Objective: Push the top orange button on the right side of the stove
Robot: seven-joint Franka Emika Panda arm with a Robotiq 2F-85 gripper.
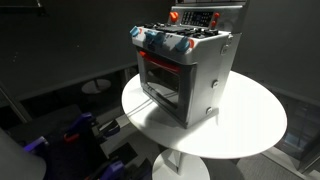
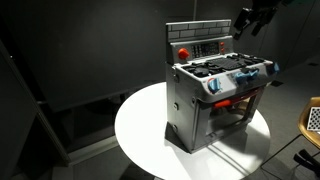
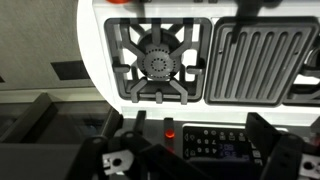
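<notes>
The silver-grey toy stove (image 1: 190, 75) stands on a round white table in both exterior views (image 2: 215, 100). Its upright back panel carries a red-orange button near one end (image 1: 175, 16) (image 2: 183, 51). In the wrist view the button glows red-orange (image 3: 170, 132) beside a dark keypad (image 3: 215, 145), with the burner (image 3: 158, 62) and ribbed griddle (image 3: 262, 62) above it. My gripper (image 2: 250, 20) hovers above and behind the back panel, touching nothing. Its dark fingers (image 3: 200, 135) are spread wide with nothing between them. The button lies just inside the left finger.
The round white table (image 1: 250, 125) holds only the stove. Blue-and-white knobs (image 1: 165, 42) line the stove's front edge above the red-glowing door (image 1: 160, 80). Dark walls and floor surround the table, and cluttered gear sits low (image 1: 80, 135).
</notes>
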